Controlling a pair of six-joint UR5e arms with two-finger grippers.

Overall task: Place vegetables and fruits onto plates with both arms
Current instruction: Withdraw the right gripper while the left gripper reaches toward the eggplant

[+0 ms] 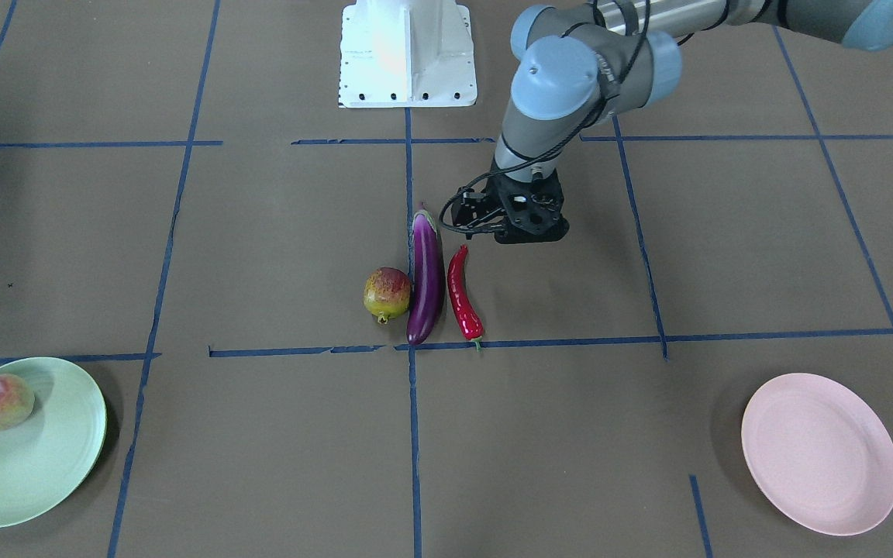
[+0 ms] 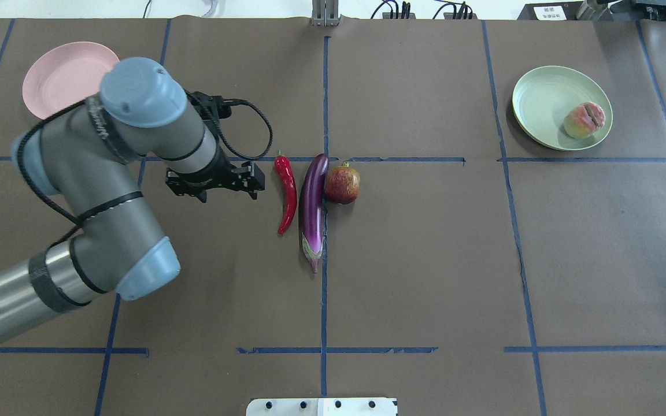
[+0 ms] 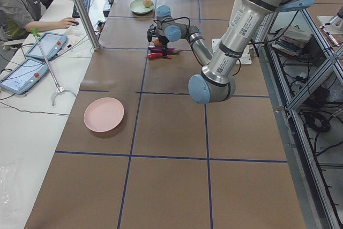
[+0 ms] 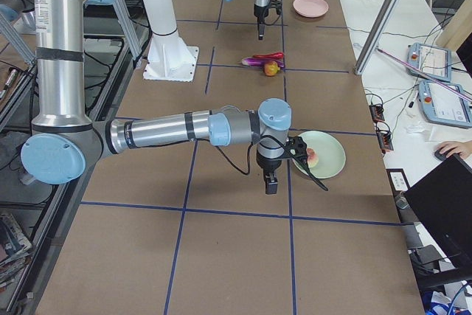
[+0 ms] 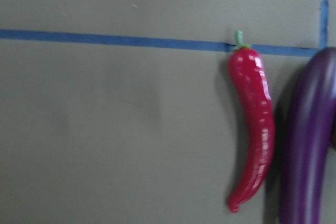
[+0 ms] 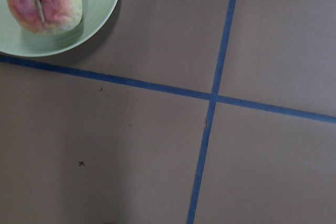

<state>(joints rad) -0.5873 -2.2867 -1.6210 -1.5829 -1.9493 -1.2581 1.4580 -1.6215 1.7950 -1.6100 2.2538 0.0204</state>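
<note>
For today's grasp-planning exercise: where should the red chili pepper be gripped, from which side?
Probably its thick half near the green stem, from straight above, fingers across its width: the chili pepper lies flat, and there the gap to the eggplant is wider than mid-body.

Your blue-taped brown table carries pomegranate, eggplant and chili pepper side by side at centre, green plate and pink plate well apart.

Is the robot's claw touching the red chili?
Apart. The overhead view shows brown table between the left gripper and the red chili.
</note>
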